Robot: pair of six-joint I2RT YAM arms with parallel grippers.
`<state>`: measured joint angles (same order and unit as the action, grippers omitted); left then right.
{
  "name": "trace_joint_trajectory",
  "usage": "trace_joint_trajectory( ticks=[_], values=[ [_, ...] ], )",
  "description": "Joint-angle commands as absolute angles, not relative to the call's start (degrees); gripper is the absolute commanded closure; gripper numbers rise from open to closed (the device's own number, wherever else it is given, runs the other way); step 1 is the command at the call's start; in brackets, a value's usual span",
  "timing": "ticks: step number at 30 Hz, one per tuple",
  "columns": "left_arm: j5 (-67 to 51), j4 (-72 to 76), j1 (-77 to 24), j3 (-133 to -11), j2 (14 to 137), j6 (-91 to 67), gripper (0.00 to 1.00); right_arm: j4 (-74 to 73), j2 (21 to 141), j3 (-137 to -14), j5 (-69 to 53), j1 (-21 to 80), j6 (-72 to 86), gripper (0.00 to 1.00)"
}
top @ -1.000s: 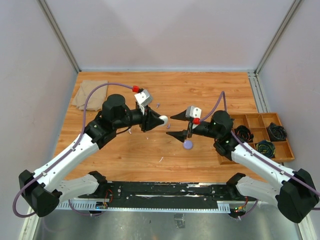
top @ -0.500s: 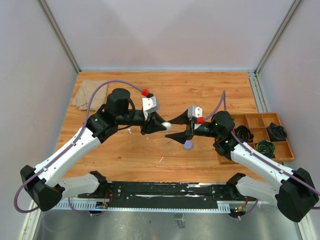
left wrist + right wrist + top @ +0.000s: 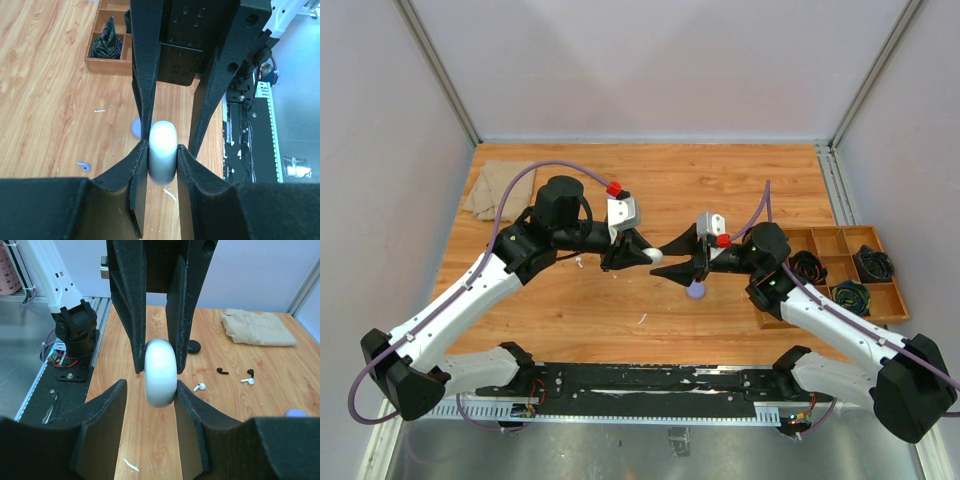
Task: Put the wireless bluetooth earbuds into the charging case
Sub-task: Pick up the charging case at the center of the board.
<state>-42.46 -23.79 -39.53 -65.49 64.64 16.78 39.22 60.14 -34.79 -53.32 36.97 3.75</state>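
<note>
White charging case (image 3: 654,254) — round, held on edge and clear of the tabletop (image 3: 740,185) near its middle. The left jaws are closed on it, with both pads (image 3: 139,170) pressed to its flat faces. The right jaws meet them head-on and stand wide, straddling the same case. One right finger (image 3: 184,405) lies against the case or just beside it, and the other is apart from it. The earbuds lie loose on the tabletop. In the right wrist view, two white earbuds and two black earbuds lie near one another beyond the case, toward the folded beige cloth (image 3: 500,188) at the far right. The left wrist view shows a pale purple earbud (image 3: 84,165) lying alone. A pale purple round case (image 3: 696,290) rests on the tabletop just beneath the right jaws. A small white scrap (image 3: 642,319) lies nearer the arm bases — what it is cannot be told. A wooden compartment tray (image 3: 825,231) sits at the right edge, holding coiled cables (image 3: 873,262).
</note>
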Motion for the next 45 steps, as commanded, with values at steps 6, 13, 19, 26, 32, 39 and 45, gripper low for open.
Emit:
trace_joint_trajectory(
  ticks=[6,13,19,26,32,39,45],
  values=[
    [-43.82,-23.91,-40.38,-67.68,63.8,17.77,0.98,41.57,61.16,-35.06,-55.51,35.68,5.27,0.61],
    [-44.12,-23.68,-40.76,-67.71,63.79,17.8,0.98,42.95,61.78,-34.87,-55.57,35.67,6.06,0.67],
    [-44.11,-23.33,-40.78,-67.4,63.68,17.49,0.98,43.49,61.89,-34.62,-55.7,35.68,6.24,0.75],
    [-42.95,-22.54,-40.87,-66.56,62.91,16.99,0.86,43.74,61.81,-34.19,-56.14,35.6,6.06,0.89],
    [-40.3,-19.64,-40.87,-63.58,60.62,15.74,0.56,44.14,61.36,-33.8,-55.85,35.46,6.15,0.96],
    [-37.19,-18.45,-40.87,-61.99,59.36,15.26,0.33,44.28,60.76,-33.51,-54.9,35.5,6.28,0.96],
    [-35.55,-18.66,-40.87,-61.67,60.49,14.86,0.27,44.3,60.52,-33.38,-54.36,35.51,6.33,0.96]
  ],
)
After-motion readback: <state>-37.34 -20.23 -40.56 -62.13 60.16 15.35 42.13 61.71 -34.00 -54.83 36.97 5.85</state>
